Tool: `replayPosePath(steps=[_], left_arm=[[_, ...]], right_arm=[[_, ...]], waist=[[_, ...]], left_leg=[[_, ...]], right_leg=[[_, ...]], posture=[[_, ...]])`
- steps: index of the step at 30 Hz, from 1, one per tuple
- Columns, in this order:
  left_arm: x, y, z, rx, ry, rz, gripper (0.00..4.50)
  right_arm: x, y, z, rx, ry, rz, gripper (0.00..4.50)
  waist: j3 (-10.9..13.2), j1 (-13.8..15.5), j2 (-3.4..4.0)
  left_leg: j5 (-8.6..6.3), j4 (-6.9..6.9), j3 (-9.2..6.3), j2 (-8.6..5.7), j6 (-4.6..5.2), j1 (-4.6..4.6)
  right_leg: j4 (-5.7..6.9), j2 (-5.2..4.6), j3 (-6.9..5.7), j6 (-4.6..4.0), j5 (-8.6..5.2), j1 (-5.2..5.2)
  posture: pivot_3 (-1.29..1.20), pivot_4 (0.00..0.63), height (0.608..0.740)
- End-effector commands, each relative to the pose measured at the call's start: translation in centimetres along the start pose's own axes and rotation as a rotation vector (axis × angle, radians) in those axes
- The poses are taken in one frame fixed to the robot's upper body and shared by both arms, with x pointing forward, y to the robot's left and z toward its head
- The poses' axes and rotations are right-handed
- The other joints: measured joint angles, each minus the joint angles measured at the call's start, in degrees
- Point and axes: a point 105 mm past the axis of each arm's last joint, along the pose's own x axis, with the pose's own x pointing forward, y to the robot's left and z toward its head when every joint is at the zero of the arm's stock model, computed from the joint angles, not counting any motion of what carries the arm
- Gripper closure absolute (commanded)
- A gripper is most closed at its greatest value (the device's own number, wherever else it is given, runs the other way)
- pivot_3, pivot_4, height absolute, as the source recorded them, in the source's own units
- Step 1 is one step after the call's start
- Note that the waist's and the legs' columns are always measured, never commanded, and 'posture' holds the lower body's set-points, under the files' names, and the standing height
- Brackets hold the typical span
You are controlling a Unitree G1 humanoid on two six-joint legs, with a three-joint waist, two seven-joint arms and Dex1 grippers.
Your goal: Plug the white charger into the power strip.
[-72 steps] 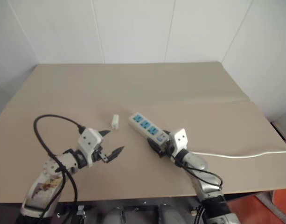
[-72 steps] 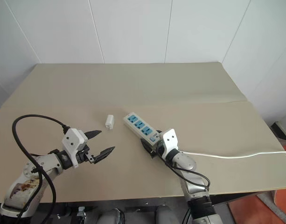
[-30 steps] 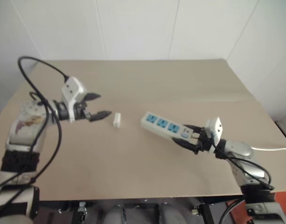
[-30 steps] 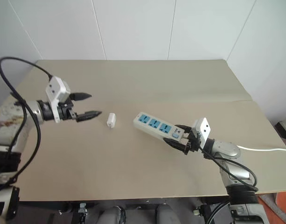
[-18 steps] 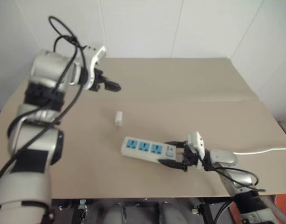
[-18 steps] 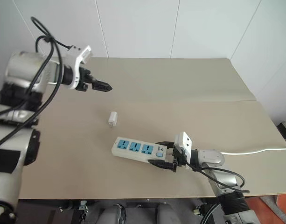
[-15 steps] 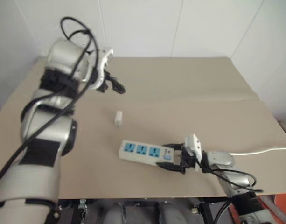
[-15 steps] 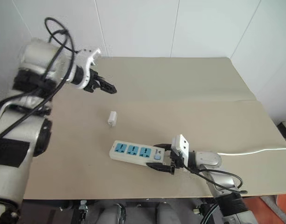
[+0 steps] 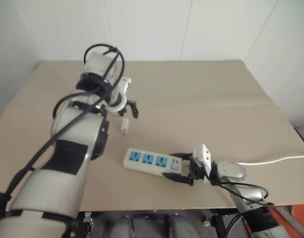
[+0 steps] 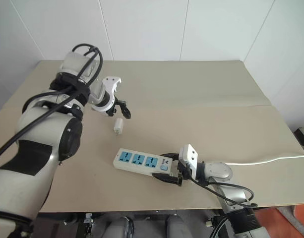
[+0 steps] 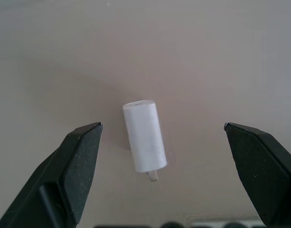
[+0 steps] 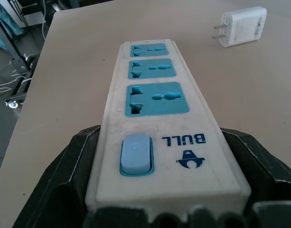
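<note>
Two grippers | left gripper [image 11: 162, 142] jaws apart over white charger [image 9: 124, 126], frame centre-left | right gripper [image 9: 180, 168] clamped on power strip [image 9: 151, 161] switch end, lower centre

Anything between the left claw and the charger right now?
Nothing visible. The left claw hangs open over the white charger, which lies on the bare table between its fingers, apart from both.

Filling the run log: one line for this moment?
left hand: open over white charger | right hand: shut on power strip | charger: unplugged, on table
</note>
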Motion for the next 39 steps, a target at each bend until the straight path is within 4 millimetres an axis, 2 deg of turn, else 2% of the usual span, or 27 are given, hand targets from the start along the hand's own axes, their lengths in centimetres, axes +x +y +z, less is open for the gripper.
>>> replayPosePath(steps=[1,6,8,10,18,23,26,29,31,34,39], left_arm=[[0.4,0.5,0.5,-0.014,-0.045,0.041,0.00],[1.7,0.3,-0.3,-0.023,-0.027,0.029,0.00],[2.0,0.2,-0.4,-0.022,-0.030,0.029,0.38],[2.3,0.1,-0.4,-0.029,-0.037,0.021,0.88],[2.6,-0.2,-0.7,-0.033,-0.023,0.006,3.44],[1.7,-0.9,-0.2,0.052,-0.030,-0.086,3.51],[0.4,1.2,1.3,0.191,-0.105,-0.033,3.51],[-1.0,5.2,2.8,0.541,-0.192,0.051,3.51],[-1.5,6.9,3.0,0.641,-0.205,0.123,3.51],[-3.1,8.5,4.9,0.713,-0.395,0.207,3.51],[-4.9,8.6,6.8,0.769,-0.719,0.263,3.51]], right_arm=[[0.1,0.2,1.4,-0.041,-0.033,-0.003,1.06],[0.1,0.2,1.4,-0.034,-0.030,-0.037,1.06],[0.1,0.3,1.4,-0.027,-0.033,-0.047,1.06],[0.1,0.3,1.5,-0.024,-0.033,-0.055,1.06],[-0.2,-0.2,1.4,-0.015,-0.028,-0.106,1.06],[-0.1,-0.8,1.3,-0.017,-0.032,-0.142,1.06],[0.2,-0.8,1.3,-0.010,-0.036,-0.145,1.06],[0.7,-0.6,0.9,-0.009,-0.037,-0.146,1.06],[0.9,-0.7,0.7,-0.008,-0.040,-0.152,1.06],[1.4,-0.6,0.5,0.001,-0.044,-0.151,1.06],[1.9,-0.5,0.5,0.003,-0.047,-0.129,1.06]], waist=[[0.0,0.0,0.00],[0.0,0.2,0.00],[0.0,0.2,0.00],[0.0,0.1,0.00],[0.0,0.1,0.00],[0.0,0.1,0.00],[0.0,-0.2,0.00],[0.0,-1.0,0.00],[0.0,-1.2,0.01],[0.0,-0.4,0.00],[0.0,0.3,-0.01]], left_leg=[[0.00,0.00,0.00,-0.03,-0.01,-0.01],[0.01,0.01,-0.01,-0.10,-0.02,0.00],[0.01,0.01,-0.01,-0.11,-0.02,-0.01],[0.02,0.01,-0.01,-0.12,-0.03,0.00],[0.03,0.02,-0.02,-0.14,-0.04,0.03],[0.05,0.02,-0.01,-0.19,-0.08,0.04],[0.07,0.02,-0.02,-0.20,-0.12,0.04],[0.19,-0.04,0.00,-0.19,-0.31,0.13],[0.26,-0.11,0.03,-0.14,-0.43,0.23],[0.24,-0.07,0.01,-0.14,-0.39,0.22],[0.23,0.09,-0.04,-0.09,-0.37,0.11]], right_leg=[[0.13,-0.04,-0.01,0.00,0.00,0.00],[0.21,-0.11,-0.03,0.00,0.00,0.00],[0.22,-0.12,-0.04,0.00,0.00,0.00],[0.23,-0.12,-0.04,0.00,0.00,0.00],[0.23,-0.12,-0.04,0.00,0.00,0.00],[0.23,-0.13,-0.04,0.00,0.00,0.02],[0.22,-0.12,-0.04,0.00,0.00,0.02],[0.19,-0.09,-0.01,0.00,0.00,0.01],[0.15,-0.05,0.05,-0.01,-0.01,0.01],[0.13,-0.07,0.04,0.00,-0.01,0.05],[0.20,-0.11,-0.02,0.00,0.00,0.03]], posture=[[0.00,0.150,0.740],[0.00,0.150,0.740],[0.00,0.150,0.740],[0.00,0.150,0.740],[0.00,0.150,0.740],[0.00,0.150,0.740],[0.00,0.150,0.740],[0.00,0.150,0.740],[0.00,0.150,0.740],[0.00,0.150,0.740],[0.00,0.150,0.740]])
